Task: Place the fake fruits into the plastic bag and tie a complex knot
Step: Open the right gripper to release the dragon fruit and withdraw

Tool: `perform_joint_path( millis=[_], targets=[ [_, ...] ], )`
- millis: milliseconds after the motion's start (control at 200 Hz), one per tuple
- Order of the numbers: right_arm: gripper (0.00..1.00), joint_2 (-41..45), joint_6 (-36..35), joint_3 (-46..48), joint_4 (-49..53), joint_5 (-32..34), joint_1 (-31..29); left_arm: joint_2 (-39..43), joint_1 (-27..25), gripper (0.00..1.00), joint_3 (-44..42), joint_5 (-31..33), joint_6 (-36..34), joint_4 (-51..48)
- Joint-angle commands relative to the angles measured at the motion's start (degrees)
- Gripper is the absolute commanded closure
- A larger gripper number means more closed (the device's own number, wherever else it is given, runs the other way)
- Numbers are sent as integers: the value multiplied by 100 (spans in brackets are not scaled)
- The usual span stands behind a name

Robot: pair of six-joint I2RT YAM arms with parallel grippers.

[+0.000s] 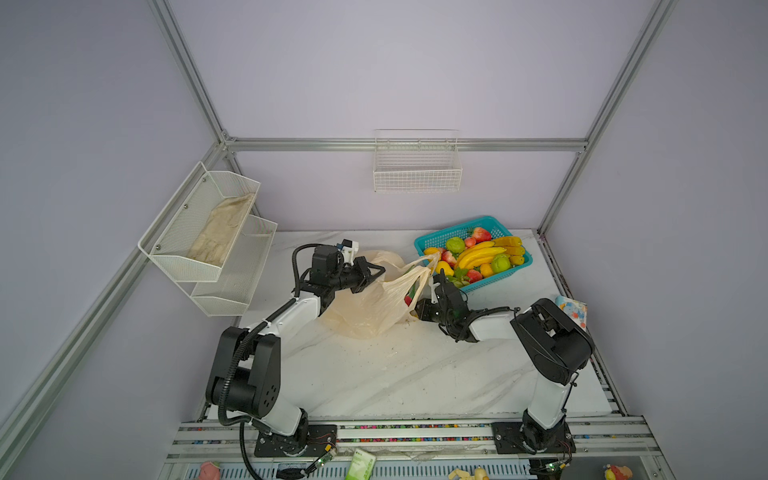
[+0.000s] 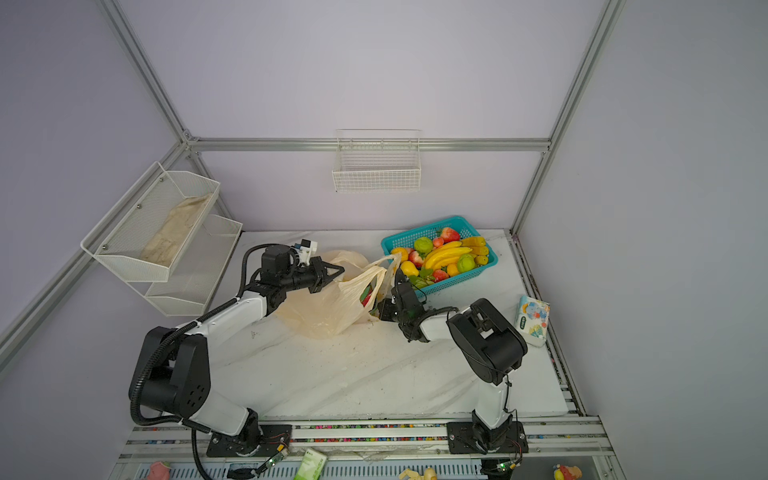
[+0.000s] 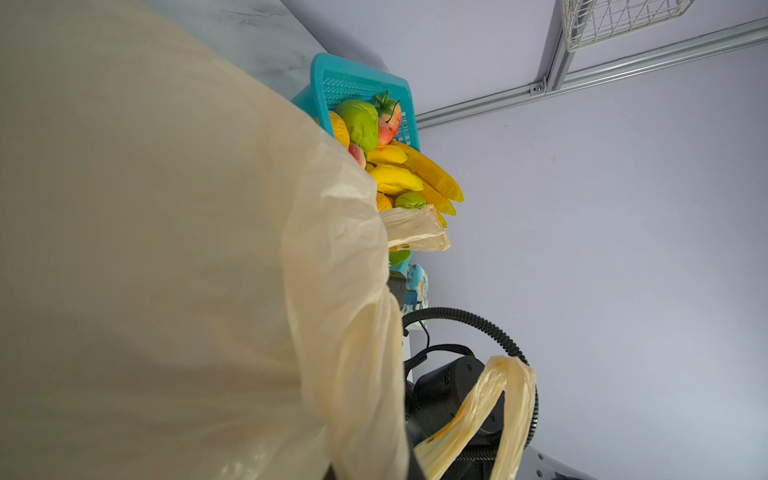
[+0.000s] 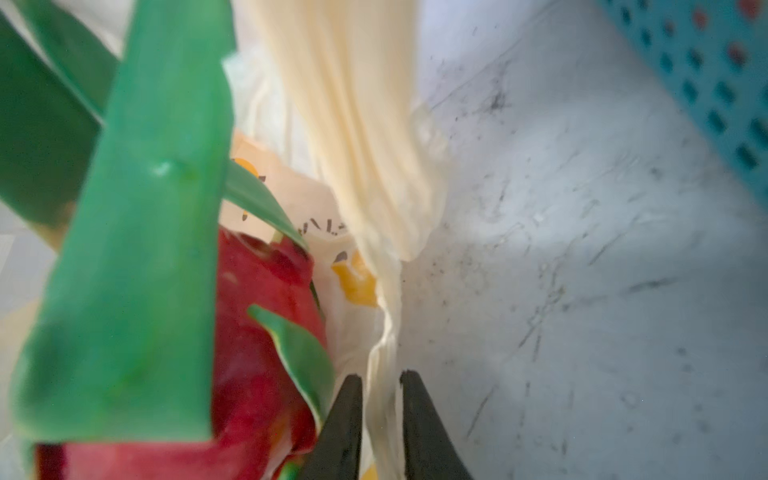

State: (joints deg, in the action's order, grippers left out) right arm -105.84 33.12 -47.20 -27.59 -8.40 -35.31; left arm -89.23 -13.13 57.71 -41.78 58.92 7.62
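Top view, plastic bag (image 1: pixel 365 307) mouth toward basket (image 1: pixel 440 237)

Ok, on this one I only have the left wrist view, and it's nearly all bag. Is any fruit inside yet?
Observer: Yes. The right wrist view shows a dragon fruit, red with green scales, lying inside the plastic bag.
Operator: What is the right hand doing?
Observer: The right hand is shut on the bag's rim at the mouth, right beside that fruit.
Operator: And the left hand? I can't see it from here.
Observer: In both top views the left hand is shut on the opposite side of the bag, holding it up.
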Motion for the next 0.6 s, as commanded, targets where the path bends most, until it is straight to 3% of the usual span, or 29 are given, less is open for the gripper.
perform_joint_path(
  millis=[0,55,340,595],
  targets=[
    [91,-26,126,-20,0,-100,39,261,68,100,-120,-20,-152,25],
    [100,109,111,24,2,-87,68,279,78,100,-120,-18,-152,21],
    [100,1565,302,117,-318,-378,62,514,465,100,359,-93,-479,-676],
    [100,2355,232,-388,51,-584,-94,762,781,100,1203,127,-1440,-1972]
  ],
)
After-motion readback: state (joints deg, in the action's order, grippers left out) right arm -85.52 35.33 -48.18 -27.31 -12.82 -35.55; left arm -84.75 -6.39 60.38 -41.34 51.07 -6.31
